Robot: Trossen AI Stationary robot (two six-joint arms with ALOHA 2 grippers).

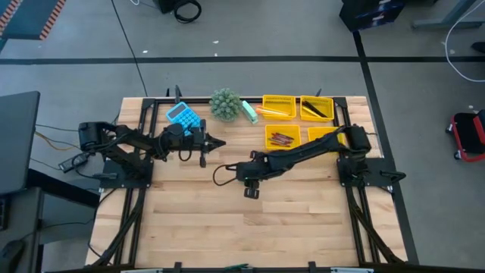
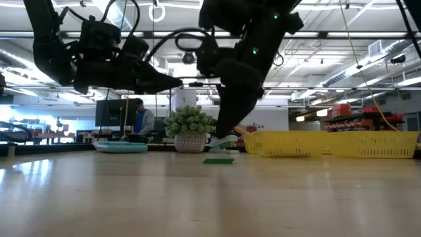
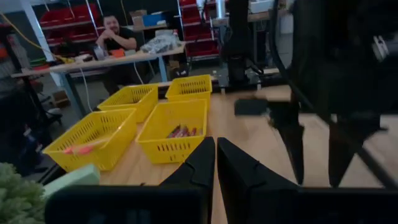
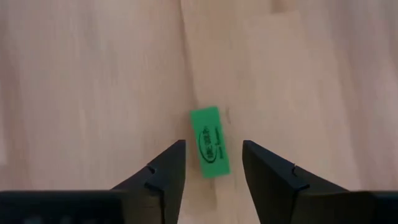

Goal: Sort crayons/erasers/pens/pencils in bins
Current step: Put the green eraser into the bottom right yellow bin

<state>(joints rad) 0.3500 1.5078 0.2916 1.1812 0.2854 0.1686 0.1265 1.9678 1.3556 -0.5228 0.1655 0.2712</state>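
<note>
High view: your right tool (image 1: 251, 184) sits mid-bench (image 1: 227, 220), left tool (image 1: 216, 143) hangs near the blue calculator (image 1: 183, 115); four yellow bins (image 1: 279, 107) at the far right. Low view: a flat green eraser (image 2: 218, 160) lies on the bench, under the right arm. Left wrist view: left tool (image 3: 216, 163) fingers pressed together, holding nothing; crayons (image 3: 182, 131) in the nearest bin. Right wrist view: right tool (image 4: 212, 163) spread, straddling the green eraser (image 4: 209, 141) without touching; its dark oval print isn't readable.

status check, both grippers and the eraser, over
Right gripper open above flat green rectangular eraser on table. Left gripper shut, empty, waiting. Nothing blocking.
</note>
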